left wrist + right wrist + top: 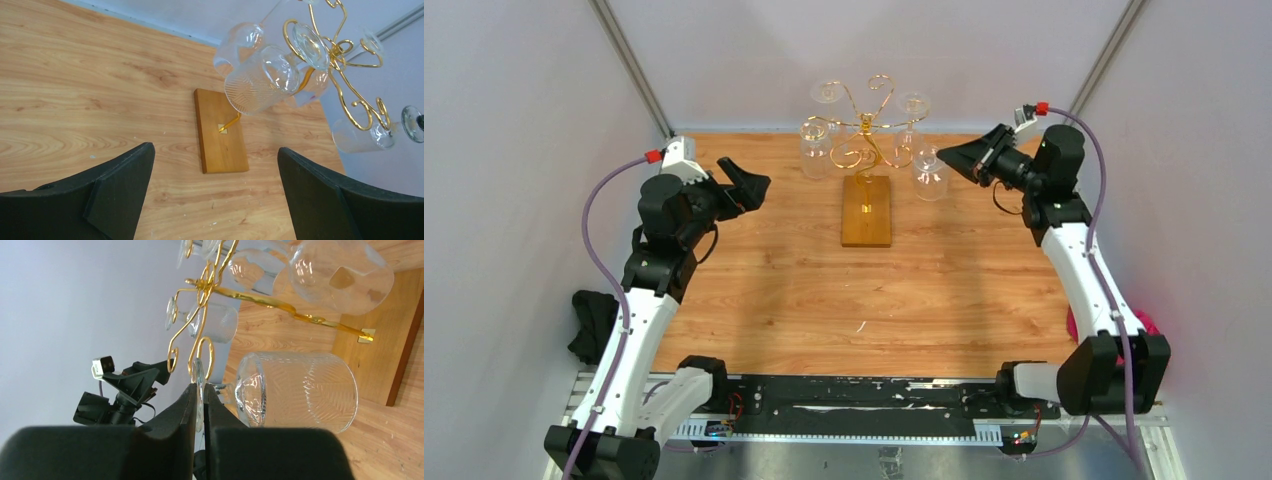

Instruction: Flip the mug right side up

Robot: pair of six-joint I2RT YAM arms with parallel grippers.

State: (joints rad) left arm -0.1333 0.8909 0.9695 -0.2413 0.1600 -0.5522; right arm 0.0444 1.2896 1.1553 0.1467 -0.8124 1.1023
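Note:
The mug [300,390] is a clear ribbed glass with a stem and a flat foot. It hangs mouth-down at the right side of the gold wire rack [864,125]. It also shows in the top view [929,172] and in the left wrist view [357,137]. My right gripper [199,387] is shut on the thin glass foot, and its tip shows in the top view [946,155]. My left gripper [749,185] is open and empty, in the air left of the rack and well apart from it. It also shows in the left wrist view [215,150].
The rack stands on a wooden base [867,210] at the back middle of the table. Several other clear glasses [816,150] hang from it. A black cloth [589,325] lies off the table's left edge and a pink thing [1144,325] off the right edge. Walls close in on both sides.

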